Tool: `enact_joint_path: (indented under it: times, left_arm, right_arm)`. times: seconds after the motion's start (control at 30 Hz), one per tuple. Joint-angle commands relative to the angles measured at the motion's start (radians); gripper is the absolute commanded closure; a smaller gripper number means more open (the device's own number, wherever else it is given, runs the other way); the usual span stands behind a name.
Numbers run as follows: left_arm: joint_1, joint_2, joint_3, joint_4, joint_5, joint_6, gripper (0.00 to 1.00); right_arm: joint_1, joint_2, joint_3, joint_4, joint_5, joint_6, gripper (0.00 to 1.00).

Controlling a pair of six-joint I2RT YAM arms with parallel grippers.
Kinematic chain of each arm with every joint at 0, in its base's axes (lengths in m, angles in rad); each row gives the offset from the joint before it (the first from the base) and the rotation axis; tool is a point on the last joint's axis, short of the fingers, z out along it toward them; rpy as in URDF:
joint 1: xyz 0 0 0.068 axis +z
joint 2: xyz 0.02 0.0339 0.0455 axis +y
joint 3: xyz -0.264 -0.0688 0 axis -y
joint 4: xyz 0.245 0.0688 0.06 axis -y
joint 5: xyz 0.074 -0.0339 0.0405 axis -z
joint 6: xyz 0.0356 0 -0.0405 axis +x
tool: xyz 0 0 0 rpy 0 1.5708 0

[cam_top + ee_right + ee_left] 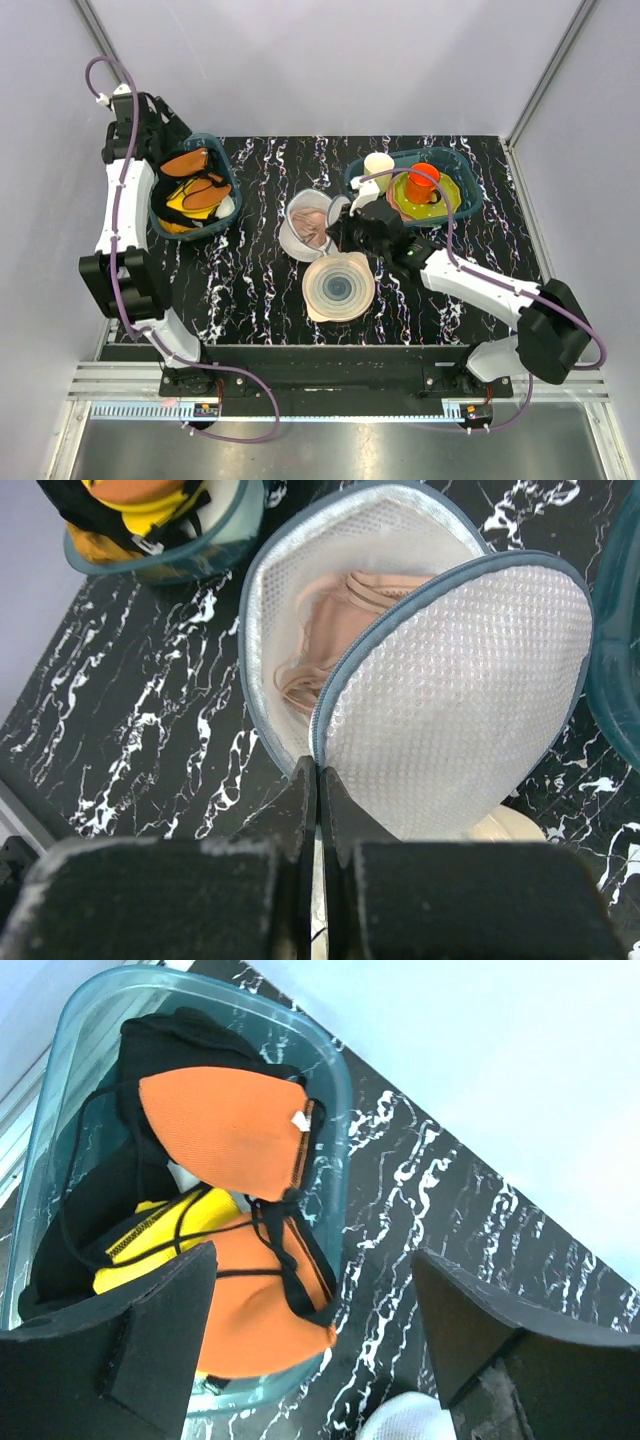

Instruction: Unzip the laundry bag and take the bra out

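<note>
White arms point(105, 228), black joints point(122, 285), purple cables point(119, 200).

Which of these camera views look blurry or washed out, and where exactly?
Top view: sharp, evenly lit. Left wrist view: left claw soft and dark up close, wall washed out, orange garment crisp. Right wrist view: mesh bag crisp, right claw blurred, shadowed.

We are looking down past left gripper point(314, 1290), jaws standing wide apart, gripping nothing. Teal see-through bin point(338, 1085) sitting on black marbled table point(440, 1190). Orange garment point(225, 1125) with black trim lying over yellow garment point(135, 1258) inside bin. White textured scrap point(405, 1428) showing at bottom edge; we are not identifying it.
</note>
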Motion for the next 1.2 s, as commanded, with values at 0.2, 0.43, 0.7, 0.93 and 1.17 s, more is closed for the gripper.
enact_joint_path:
  times: [0.2,0.43,0.7,0.93,1.17]
  left_arm:
    - [-0.252,-0.242,-0.224,0.006,0.244,0.024,0.19]
    - [-0.472,-0.263,-0.394,0.205,0.502,-0.132,0.23]
    - [-0.567,-0.191,-0.422,0.297,0.528,-0.235,0.32]
    - [-0.576,-0.104,-0.425,0.302,0.465,-0.237,0.37]
    - [-0.579,-0.021,-0.488,0.323,0.363,-0.238,0.45]
  right_arm:
    - [0.004,-0.087,-0.014,0.024,0.044,-0.009,1.00]
    - [0.004,-0.067,-0.029,0.032,0.026,0.002,1.00]
    - [0.004,-0.056,-0.034,0.032,0.027,0.005,1.00]
    - [0.004,-0.058,-0.029,0.023,0.027,0.003,1.00]
    - [0.004,-0.077,-0.053,0.008,0.041,0.008,1.00]
